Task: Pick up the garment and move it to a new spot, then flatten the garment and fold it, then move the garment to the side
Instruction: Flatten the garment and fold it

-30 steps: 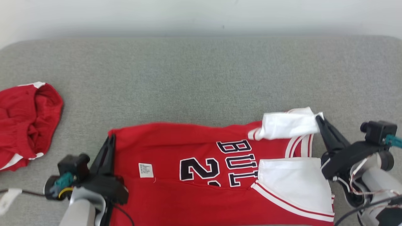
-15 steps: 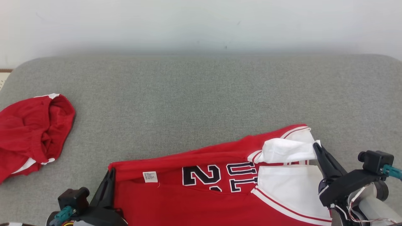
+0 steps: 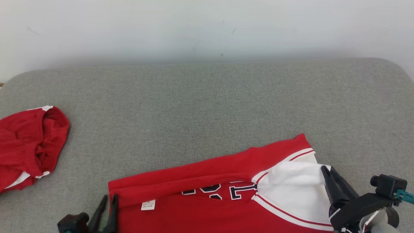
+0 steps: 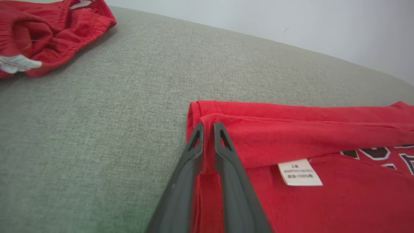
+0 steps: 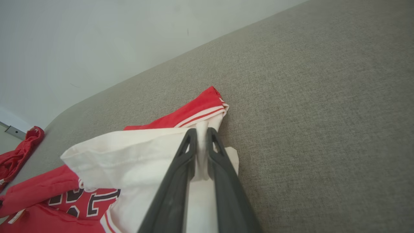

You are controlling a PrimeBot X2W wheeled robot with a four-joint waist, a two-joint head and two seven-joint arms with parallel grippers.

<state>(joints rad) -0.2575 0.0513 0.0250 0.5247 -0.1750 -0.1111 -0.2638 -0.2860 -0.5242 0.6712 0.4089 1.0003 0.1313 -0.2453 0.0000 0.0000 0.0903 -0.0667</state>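
Garment (image 3: 207, 181) lying on the grey cushion (image 3: 207, 106), close in front of me, with a gripper at each end.

Its near part is cut off by the bottom of my head view, and a folded-over red band hides most of the black lettering (image 3: 223, 191), which I cannot read. Its long axis runs left to right, the white-sleeved right end tilted away from me. My left gripper (image 4: 208, 126) is opening at the red left corner, near the white label (image 4: 299, 172). My right gripper (image 5: 201, 131) is opening at the white sleeve cloth. Another red cloth (image 3: 29, 142) lies well apart to my left.
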